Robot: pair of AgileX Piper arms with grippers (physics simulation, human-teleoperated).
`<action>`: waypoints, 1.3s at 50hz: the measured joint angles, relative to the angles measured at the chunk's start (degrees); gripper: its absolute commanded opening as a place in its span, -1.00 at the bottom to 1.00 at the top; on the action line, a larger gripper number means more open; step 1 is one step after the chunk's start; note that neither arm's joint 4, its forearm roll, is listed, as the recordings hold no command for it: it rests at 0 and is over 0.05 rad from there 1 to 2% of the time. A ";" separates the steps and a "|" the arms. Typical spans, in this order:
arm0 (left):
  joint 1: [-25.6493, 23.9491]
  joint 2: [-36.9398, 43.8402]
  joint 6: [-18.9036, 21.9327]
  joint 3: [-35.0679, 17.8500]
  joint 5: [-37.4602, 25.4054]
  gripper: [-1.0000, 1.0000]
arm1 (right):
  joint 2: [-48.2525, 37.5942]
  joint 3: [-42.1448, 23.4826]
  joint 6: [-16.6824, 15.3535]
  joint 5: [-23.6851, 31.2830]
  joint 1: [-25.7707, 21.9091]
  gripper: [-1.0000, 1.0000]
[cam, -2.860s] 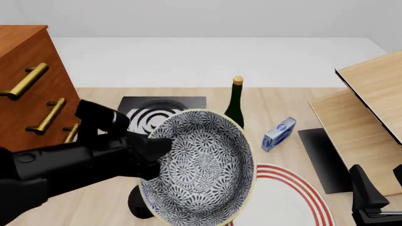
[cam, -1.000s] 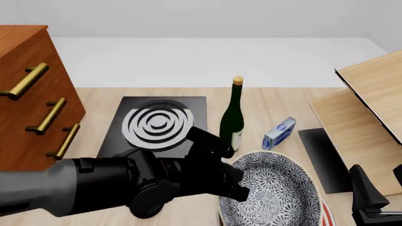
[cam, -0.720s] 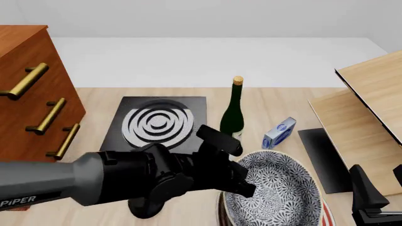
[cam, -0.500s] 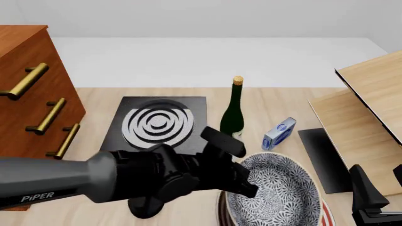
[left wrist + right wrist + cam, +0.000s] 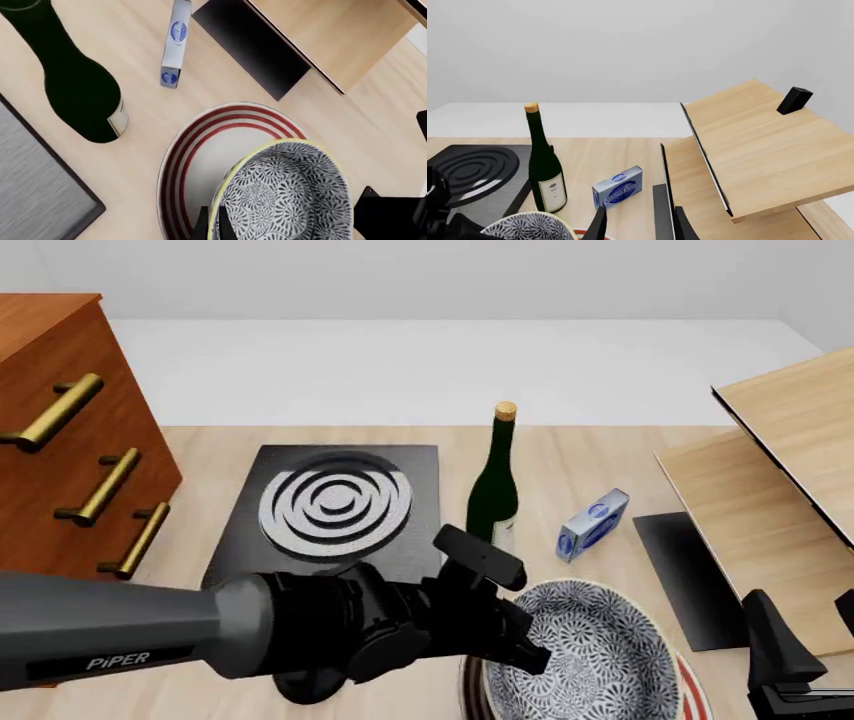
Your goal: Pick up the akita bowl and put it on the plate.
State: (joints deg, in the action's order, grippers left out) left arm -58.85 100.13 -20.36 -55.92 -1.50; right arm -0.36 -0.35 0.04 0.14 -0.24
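The akita bowl (image 5: 590, 655), navy-and-white patterned with a pale rim, hangs low over the plate (image 5: 685, 683), of which the red-ringed rim shows at the bowl's left and right. In the left wrist view the bowl (image 5: 283, 195) covers part of the plate (image 5: 213, 150); I cannot tell whether they touch. My left gripper (image 5: 212, 222) is shut on the bowl's rim, one finger on each side of it. Its bulky black arm (image 5: 334, 635) hides the bowl's left edge in the front view. My right gripper (image 5: 630, 225) is open and holds nothing, off to the right of the plate.
A green wine bottle (image 5: 495, 490) stands just behind the bowl, with a blue box (image 5: 594, 523) to its right. The black stove (image 5: 334, 505) lies at left centre, beside a wooden dresser (image 5: 67, 440). A wooden shelf unit (image 5: 774, 480) fills the right side.
My left arm has carried the bowl from the table's middle to the right and down over the plate, and levelled it from a steep tilt. The right arm has stayed still.
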 measured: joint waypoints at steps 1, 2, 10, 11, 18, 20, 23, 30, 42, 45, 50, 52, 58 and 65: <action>-0.02 0.02 0.01 0.05 0.05 -1.00 | 0.00 0.00 0.00 0.00 0.00 1.00; -0.04 0.04 0.01 0.10 0.11 -1.00 | 0.00 0.00 0.00 0.00 0.00 1.00; -0.24 0.35 -0.06 0.55 0.71 -1.00 | 0.00 0.00 0.00 0.00 0.00 1.00; -0.27 0.40 -0.07 0.59 0.77 -1.00 | 0.00 0.00 0.00 0.00 0.00 1.00; -0.48 0.74 -0.16 0.82 1.16 -1.00 | 0.00 0.00 0.00 0.00 0.00 1.00; -0.54 0.84 -0.20 0.89 1.26 -1.00 | 0.00 0.00 0.00 0.00 0.00 1.00; -0.62 0.98 -0.27 1.01 1.47 -1.00 | 0.00 0.00 0.00 0.00 0.00 1.00; -0.79 1.24 -0.39 1.34 1.99 -1.00 | 0.00 0.00 0.00 0.00 0.00 1.00; -0.87 1.51 -0.50 1.86 3.07 -1.00 | -0.01 0.01 0.00 -0.03 -0.03 1.00; -0.85 1.38 -0.40 1.94 3.45 1.00 | -0.05 0.05 0.00 -0.12 -0.12 1.00; -0.97 1.16 -0.21 2.11 4.02 1.00 | -0.10 0.08 0.00 -0.19 -0.21 1.00; -1.02 1.09 -0.15 2.18 4.21 1.00 | -0.11 0.09 0.01 -0.22 -0.24 1.00; -1.20 0.55 0.02 2.32 4.38 1.00 | -0.13 0.10 0.01 -0.25 -0.30 1.00; -1.07 -1.30 0.96 1.84 3.45 1.00 | -0.12 0.09 0.01 -0.23 -0.33 1.00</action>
State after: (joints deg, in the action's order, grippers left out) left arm -59.92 98.83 -19.39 -54.08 1.94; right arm -0.48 -0.26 0.05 -0.09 -0.57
